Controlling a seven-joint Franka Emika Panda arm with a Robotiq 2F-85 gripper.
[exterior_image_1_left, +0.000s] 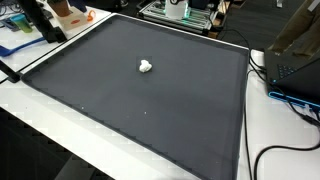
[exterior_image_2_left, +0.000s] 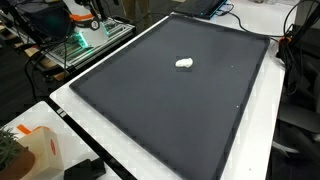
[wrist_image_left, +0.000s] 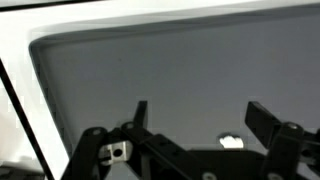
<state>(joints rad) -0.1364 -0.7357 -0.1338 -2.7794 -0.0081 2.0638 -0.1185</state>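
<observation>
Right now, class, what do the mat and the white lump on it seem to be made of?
Mat: likely fabric or rubbery sheet, matte dark grey; it shows no glare. Lump: perhaps crumpled paper or cloth, matte white; irregular outline, too small to be sure.

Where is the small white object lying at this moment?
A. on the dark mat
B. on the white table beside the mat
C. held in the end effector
A: in both exterior views the small white object lies on the dark mat, well inside its border.
</observation>
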